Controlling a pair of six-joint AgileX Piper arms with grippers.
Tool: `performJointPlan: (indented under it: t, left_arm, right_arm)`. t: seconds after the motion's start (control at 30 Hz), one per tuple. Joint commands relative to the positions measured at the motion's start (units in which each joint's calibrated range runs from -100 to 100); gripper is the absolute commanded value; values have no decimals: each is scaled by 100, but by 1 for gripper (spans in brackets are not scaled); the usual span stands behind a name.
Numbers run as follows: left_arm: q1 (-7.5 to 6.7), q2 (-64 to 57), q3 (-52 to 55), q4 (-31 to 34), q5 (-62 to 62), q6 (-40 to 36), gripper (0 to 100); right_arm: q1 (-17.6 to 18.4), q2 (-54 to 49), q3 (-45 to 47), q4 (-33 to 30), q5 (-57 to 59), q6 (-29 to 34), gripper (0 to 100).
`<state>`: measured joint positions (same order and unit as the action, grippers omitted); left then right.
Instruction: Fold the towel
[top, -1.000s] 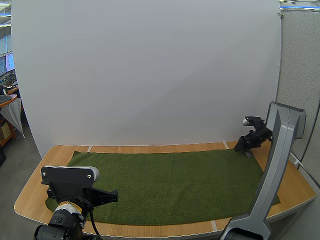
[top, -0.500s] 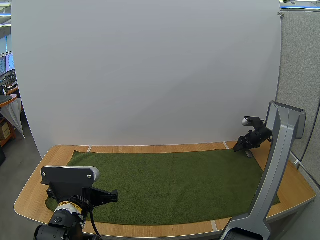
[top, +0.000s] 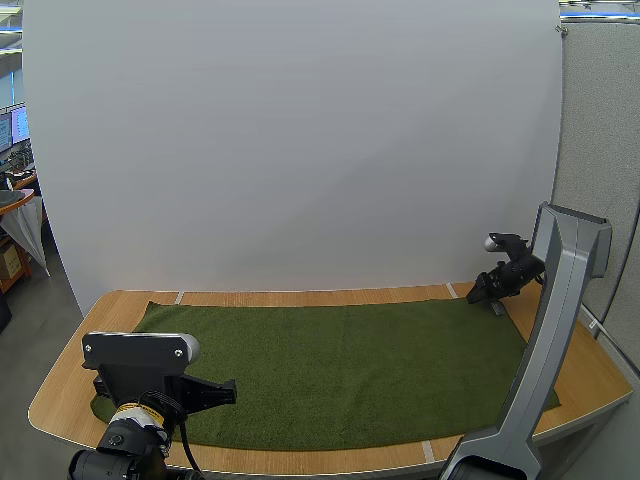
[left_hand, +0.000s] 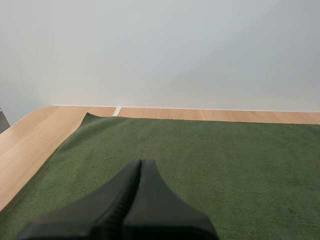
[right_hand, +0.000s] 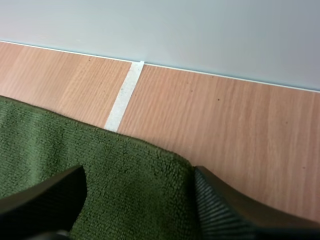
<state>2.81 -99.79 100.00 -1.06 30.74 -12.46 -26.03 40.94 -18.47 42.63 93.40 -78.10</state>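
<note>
A dark green towel (top: 340, 365) lies spread flat over most of the wooden table (top: 320, 296). My right gripper (top: 493, 300) is down at the towel's far right corner. In the right wrist view it (right_hand: 137, 192) stands open, one finger on either side of that corner of the towel (right_hand: 60, 140). My left gripper (left_hand: 140, 167) is shut on nothing, its fingers lying together as one dark wedge low over the near left part of the towel (left_hand: 225, 160).
A white board (top: 300, 150) stands upright along the table's far edge. Bare wood shows in a strip behind the towel and at both ends. A white tape mark (right_hand: 125, 92) crosses the wood just behind the towel's far right corner.
</note>
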Motion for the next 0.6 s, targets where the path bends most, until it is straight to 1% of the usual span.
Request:
performJointPlan:
  t: [0.0,0.1,0.17,0.2,0.23,0.27,0.43,0.57]
  left_arm:
    - [-15,-21,0,11,-125,-10,0]
    - [-15,-21,0,11,-125,-10,0]
    - [-15,-21,0,11,-125,-10,0]
    - [-15,-21,0,11,-125,-10,0]
    - [-15,-21,0,11,-125,-10,0]
    - [-15,-21,0,11,-125,-10,0]
    - [-15,-21,0,11,-125,-10,0]
    - [-15,-21,0,11,-125,-10,0]
  right_arm:
    - [4,-25,-27,24,90,-52,100]
    - [4,-25,-27,24,65,-52,100]
    - [4,-25,-27,24,0,-52,86]
    - [4,-25,-27,24,-42,-52,81]
    - [4,-25,-27,24,-76,-52,76]
    - [4,-25,-27,24,-137,-39,74]
    - [4,-25,-27,24,-389,-42,80]
    - [4,-25,-27,24,-434,-42,79]
